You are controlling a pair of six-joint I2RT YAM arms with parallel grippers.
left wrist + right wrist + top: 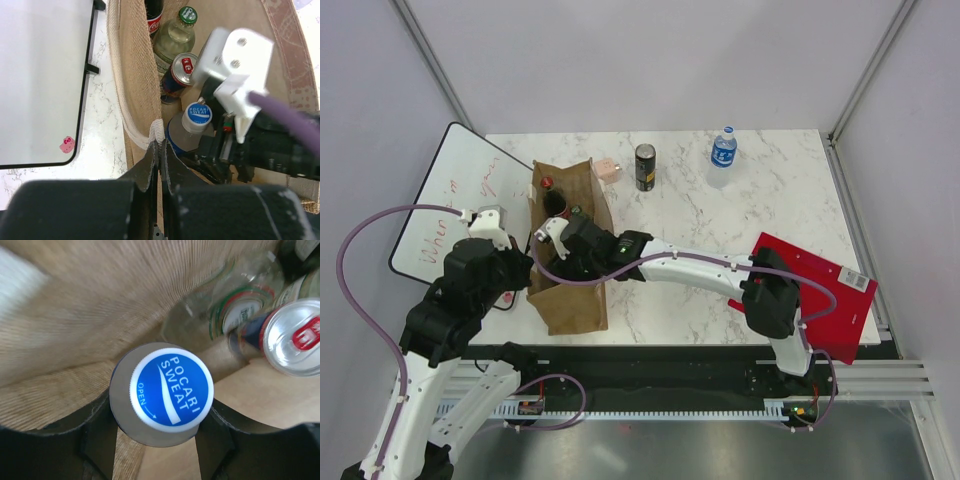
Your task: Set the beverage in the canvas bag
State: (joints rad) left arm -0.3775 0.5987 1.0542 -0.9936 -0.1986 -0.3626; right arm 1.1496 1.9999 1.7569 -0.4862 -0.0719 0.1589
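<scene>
Pinches the pale strap (116, 60) along the rim of the canvas bag (575, 300) with the left pincer (159, 150), jaws clenched flat on the fabric. Reaches down into the open bag with the right pincer (162, 407) and grasps a blue-capped bottle (170, 390) just below its cap, one finger on either side, cap facing up. Holds that bottle upright inside the bag, just right of the left pincer and close to the wall it grips; cannot tell whether its base touches the bottom. Shows, beyond the right pincer and further along the bag, a red-and-blue can (179, 72), a clear bottle (176, 35) with a green cap and a dark cola bottle (154, 15), packed close together. Has, outside the bag and well apart from both pincers, a dark can (645, 167) and a water bottle (723, 152) standing on the marble table (720, 220), plus a whiteboard (450, 200) left of the left pincer.
</scene>
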